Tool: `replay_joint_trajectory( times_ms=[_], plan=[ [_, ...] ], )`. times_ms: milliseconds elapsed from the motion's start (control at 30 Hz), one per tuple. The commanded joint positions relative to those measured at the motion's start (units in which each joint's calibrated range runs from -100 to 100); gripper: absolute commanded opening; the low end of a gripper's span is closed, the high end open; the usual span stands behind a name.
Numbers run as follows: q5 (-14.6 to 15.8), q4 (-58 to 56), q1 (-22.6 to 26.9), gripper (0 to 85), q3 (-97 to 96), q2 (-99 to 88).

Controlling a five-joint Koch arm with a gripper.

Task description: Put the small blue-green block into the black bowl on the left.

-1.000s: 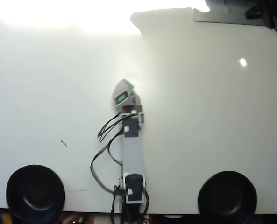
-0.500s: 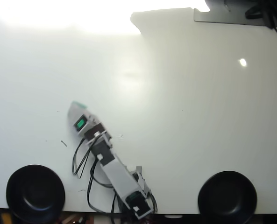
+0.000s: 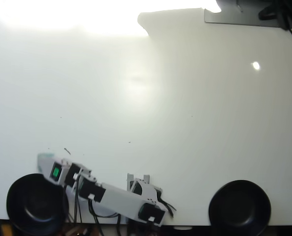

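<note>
**Arm swung low to the left, tip at the rim of the left bowl**

At the near left of the overhead view sits the round glossy black bowl (image 3: pixel 36 204), its inside dark and apparently empty. Just above its far rim lies the pale tip of the white-and-black arm's gripper (image 3: pixel 41 158), with a faint teal tinge at the very end that may be the small blue-green sponge-like block (image 3: pixel 46 155); it is too small and washed out to be sure. From above the jaws lie stacked, so I cannot tell whether the claw is clenched or released.

The block looks light and soft, likely to compress a little and unlikely to slip or break; a pinch across its flat faces should serve.

To the right, the arm's base (image 3: pixel 145 201) stands at the near edge of the white table (image 3: pixel 185 123). At the near right sits a second, look-alike black bowl (image 3: pixel 240 203).
</note>
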Motion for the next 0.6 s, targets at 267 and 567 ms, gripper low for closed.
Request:
replay_joint_trajectory(
  times_ms=[267,567],
  plan=[
    [1.9,0.0,12.6,3.4,8.0,4.6],
    [2.5,-1.6,16.1,3.4,6.9,14.4]
  ],
)
